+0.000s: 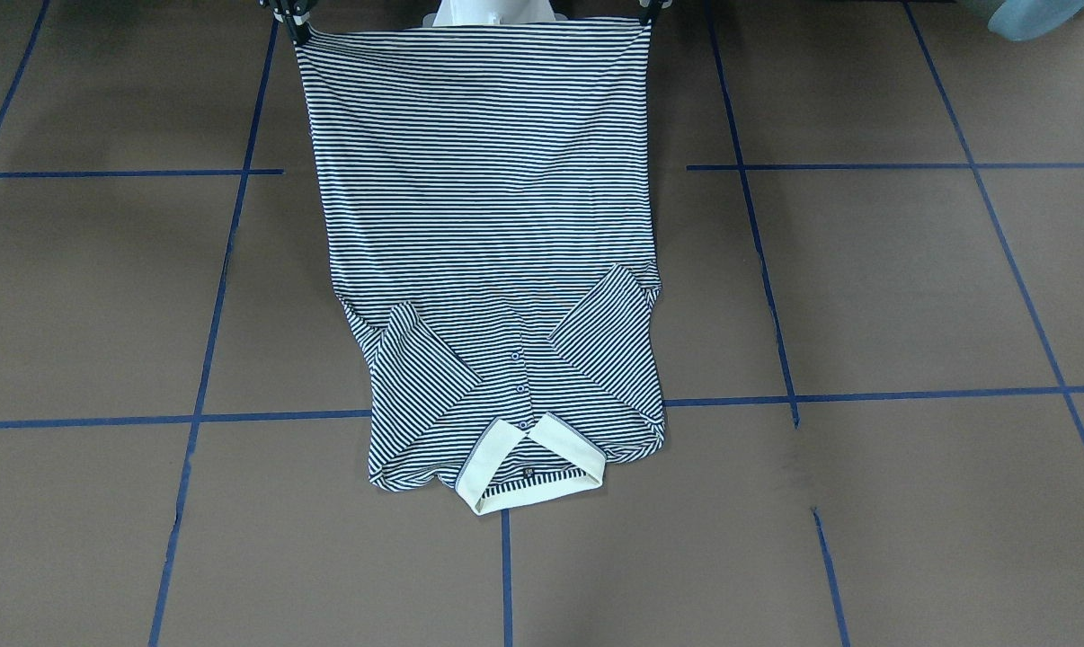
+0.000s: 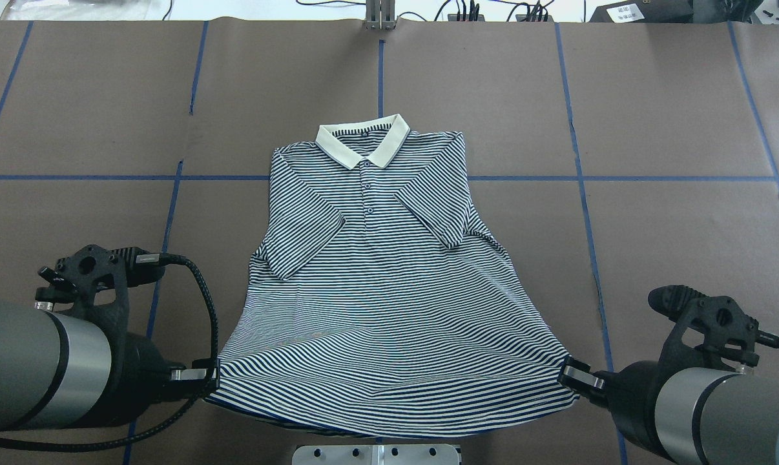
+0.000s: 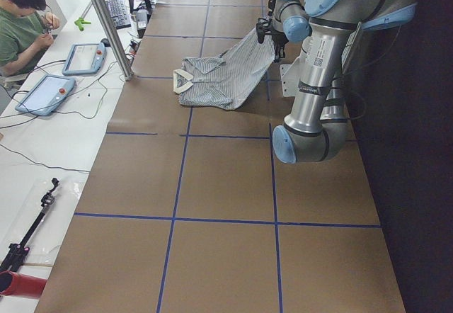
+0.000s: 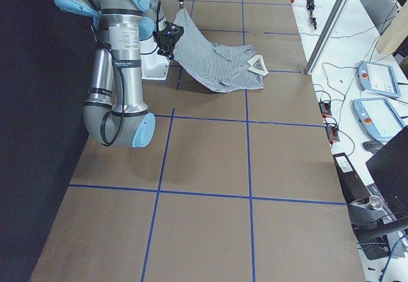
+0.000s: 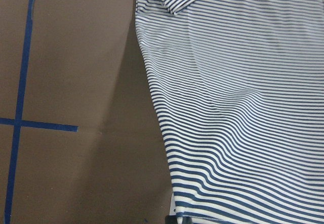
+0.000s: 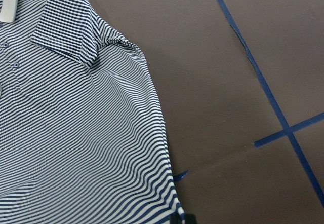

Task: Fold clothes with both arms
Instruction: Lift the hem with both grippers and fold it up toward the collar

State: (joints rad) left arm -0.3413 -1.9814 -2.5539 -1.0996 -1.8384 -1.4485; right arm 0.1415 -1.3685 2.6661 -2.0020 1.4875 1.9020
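**Thin corner grips: slip and skew risk on the fold-over**

Status: the thin-striped navy-and-white short-sleeved polo shirt sits centre frame in the overhead view, front up. Its cream collar is toward the top, and both sleeves are folded in over the chest. The collar end lies flat on the brown paper-covered table with blue tape lines. Both side views show the hem end lifted off the surface.

Jaws: the black two-finger left gripper, lower left of the overhead, is closed on one hem corner. The black two-finger right gripper, lower right, is closed on the other. I can't tell how deep either grip goes, because the wrist views show only a dark tip at the bottom edge.

What I'd watch:
- **Corner slip.** Each grip looks like it's right at the corner. Extra sideways tension between the arms could pull the fabric out and drop that side.
- **Mid-hem sag.** The hem bows between the grippers at the bottom centre of the overhead. Carried forward like that, I'd expect it to land first and set a crease.
- **Skew.** If one arm leads, the hem lands off-line from the collar.
- **Drag.** Pulling toward the robot instead of up and over would slide the collar end along the paper and could flip the sleeves open.
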